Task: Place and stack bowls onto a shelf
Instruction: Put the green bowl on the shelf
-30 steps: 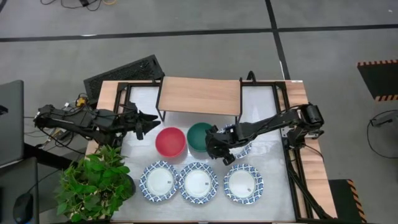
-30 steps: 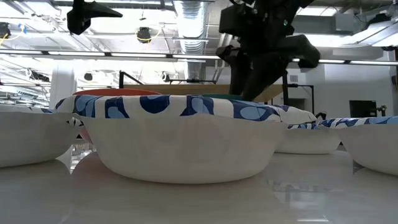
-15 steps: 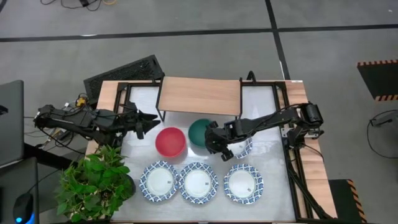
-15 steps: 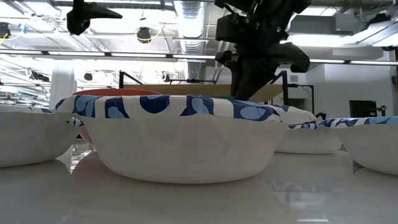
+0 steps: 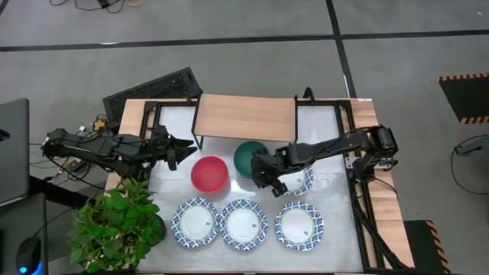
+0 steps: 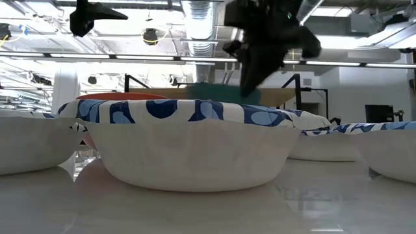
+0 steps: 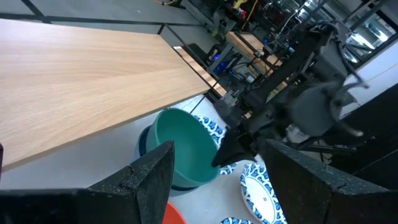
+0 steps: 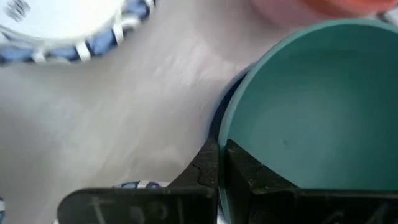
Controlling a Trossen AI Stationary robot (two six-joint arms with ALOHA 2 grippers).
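The bench (image 5: 334, 187) has a white top with wood edges and stands on a grey floor (image 5: 229, 65) crossed by dark lines. A potted plant (image 5: 114, 221) sits at its front left corner. A black textured mat lies near the far left corner. A hazard-striped mat (image 5: 466, 95) lies at right. Behind the bench, ceiling ducts (image 6: 201, 16) and bright lighting are visible.

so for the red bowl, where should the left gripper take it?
On the rim. The red bowl sits upright and open on the table, so its thin wall can go between the fingers, one inside, one outside. The left gripper is nearest the rim's left, shelf-facing side; the green bowl, held by the right gripper, crowds the opposite side.
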